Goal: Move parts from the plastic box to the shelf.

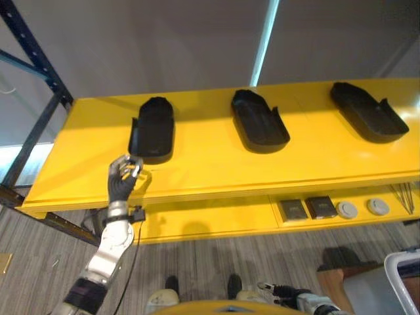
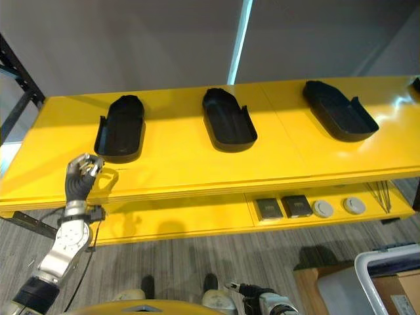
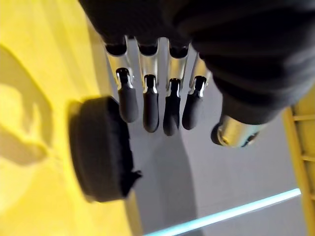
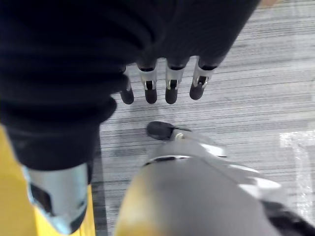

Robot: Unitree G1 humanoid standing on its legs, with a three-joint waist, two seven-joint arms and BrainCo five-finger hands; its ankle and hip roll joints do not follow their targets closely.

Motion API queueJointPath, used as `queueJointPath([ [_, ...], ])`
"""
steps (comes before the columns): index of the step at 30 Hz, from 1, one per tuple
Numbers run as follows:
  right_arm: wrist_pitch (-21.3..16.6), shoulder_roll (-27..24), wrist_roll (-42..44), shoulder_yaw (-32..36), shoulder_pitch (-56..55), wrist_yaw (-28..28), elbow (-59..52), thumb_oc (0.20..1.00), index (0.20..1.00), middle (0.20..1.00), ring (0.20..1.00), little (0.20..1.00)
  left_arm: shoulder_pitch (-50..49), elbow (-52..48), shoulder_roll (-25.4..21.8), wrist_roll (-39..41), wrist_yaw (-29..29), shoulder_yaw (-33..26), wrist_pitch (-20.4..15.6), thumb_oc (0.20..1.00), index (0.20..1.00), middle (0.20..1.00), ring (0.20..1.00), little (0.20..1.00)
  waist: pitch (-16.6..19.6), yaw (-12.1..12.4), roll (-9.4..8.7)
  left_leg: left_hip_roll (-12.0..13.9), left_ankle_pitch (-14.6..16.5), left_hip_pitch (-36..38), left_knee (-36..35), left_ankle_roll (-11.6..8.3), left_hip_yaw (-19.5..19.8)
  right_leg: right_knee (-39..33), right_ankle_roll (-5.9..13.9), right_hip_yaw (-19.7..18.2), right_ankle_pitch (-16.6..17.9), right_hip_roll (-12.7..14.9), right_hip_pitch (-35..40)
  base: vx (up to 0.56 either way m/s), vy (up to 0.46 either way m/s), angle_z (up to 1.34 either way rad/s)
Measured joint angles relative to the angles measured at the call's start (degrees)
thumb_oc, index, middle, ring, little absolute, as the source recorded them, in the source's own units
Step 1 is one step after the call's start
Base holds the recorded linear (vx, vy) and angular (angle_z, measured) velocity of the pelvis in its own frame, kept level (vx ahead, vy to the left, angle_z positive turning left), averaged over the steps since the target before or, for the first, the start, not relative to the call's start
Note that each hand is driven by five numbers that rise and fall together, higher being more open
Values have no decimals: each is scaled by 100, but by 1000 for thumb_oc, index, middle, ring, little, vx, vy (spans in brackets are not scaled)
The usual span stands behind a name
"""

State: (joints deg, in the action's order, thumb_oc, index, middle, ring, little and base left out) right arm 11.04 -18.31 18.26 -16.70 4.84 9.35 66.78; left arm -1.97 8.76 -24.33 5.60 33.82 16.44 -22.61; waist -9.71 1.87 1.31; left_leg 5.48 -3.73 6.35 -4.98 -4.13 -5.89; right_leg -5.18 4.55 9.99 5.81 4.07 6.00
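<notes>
Nearest us, low by the floor, we see the right robot hand [image 4: 162, 81] with fingers hanging relaxed, holding nothing, and the plastic box [image 2: 387, 279] beside it. Our left robot hand [image 1: 123, 176] is raised at the front edge of the yellow shelf [image 1: 216, 164], fingers loosely curled, empty. Farther back, three black parts lie in a row: left part [image 1: 153, 128], middle part [image 1: 259, 119], right part [image 1: 366, 110].
</notes>
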Motion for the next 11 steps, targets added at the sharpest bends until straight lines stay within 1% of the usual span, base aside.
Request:
queueJointPath([
  [1, 22, 6, -1, 2, 27, 4, 18, 1000, 1000, 1000, 1000, 1000, -103, 210, -41, -262, 118, 18, -33, 1000, 1000, 1000, 1000, 1000, 54, 93, -3, 1, -3, -8, 0, -1, 25, 0, -3, 23, -1, -2, 2, -57, -7, 18],
  [2, 39, 16, -4, -1, 72, 11, 182, 1000, 1000, 1000, 1000, 1000, -227, 766, -125, -561, 343, 167, -49, 1000, 1000, 1000, 1000, 1000, 108, 163, 10, -2, -3, -36, -1, -19, 96, 0, -30, 68, -19, 0, 8, -56, 3, 18],
  [3, 45, 30, -5, -2, 116, 11, 233, 1000, 1000, 1000, 1000, 1000, -257, 1157, -151, -706, 469, 264, -48, 1000, 1000, 1000, 1000, 1000, 137, 175, 28, -7, -9, -52, -1, -27, 125, 0, -42, 113, -27, 8, 12, -55, 10, 20],
  [4, 46, 45, -4, -5, 125, 17, 341, 1000, 1000, 1000, 1000, 1000, -355, 1667, -118, -804, 727, 375, 2, 1000, 1000, 1000, 1000, 1000, 159, 173, 48, -6, -13, -61, 0, -28, 135, 0, -44, 148, -29, 14, 13, -37, 13, 16],
  [5, 48, 75, -4, -6, 127, 23, 404, 1000, 1000, 1000, 1000, 1000, -419, 1907, -57, -926, 971, 431, -32, 1000, 1000, 1000, 1000, 1000, 182, 195, 82, -5, -16, -70, 0, -28, 138, 0, -46, 171, -29, 19, 16, -59, 15, 15],
  [6, 76, 108, -5, -15, 101, 50, 460, 1000, 1000, 1000, 1000, 1000, -542, 2715, 277, -760, 1328, 338, 167, 1000, 1000, 1000, 1000, 1000, 249, 236, 183, -5, -22, -120, -1, -29, 135, 0, -45, 202, -28, 33, -8, -56, 12, 10],
  [7, 82, 131, -6, -16, 94, 58, 492, 1000, 1000, 1000, 1000, 1000, -628, 3313, 513, -613, 1480, 172, 228, 1000, 1000, 1000, 1000, 1000, 247, 234, 206, -4, -22, -126, -1, -31, 138, 0, -40, 222, -25, 37, -7, -50, 6, 4],
  [8, 106, 167, -6, -16, 97, 66, 585, 1000, 1000, 1000, 1000, 1000, -683, 4138, 893, -435, 1610, -324, 174, 1000, 1000, 1000, 1000, 1000, 274, 213, 252, -2, -22, -117, 1, -32, 151, 0, -36, 266, -22, 41, -5, 0, 0, 0],
  [9, 156, 207, -5, -15, 64, 76, 640, 1000, 1000, 1000, 1000, 1000, -690, 4897, 1228, -78, 1758, -868, 295, 1000, 1000, 1000, 1000, 1000, 294, 207, 264, -2, -22, -137, 0, -32, 162, 0, -39, 305, -31, 43, -1, -27, -4, 13],
  [11, 176, 193, 34, 11, -42, 122, 669, 1000, 1000, 1000, 1000, 1000, -1033, 5263, 1294, 295, 1919, -1110, 357, 1000, 1000, 1000, 1000, 1000, 288, 269, 260, 5, -24, -205, 0, -32, 228, 0, -45, 359, -47, 44, -24, -19, -7, 25],
])
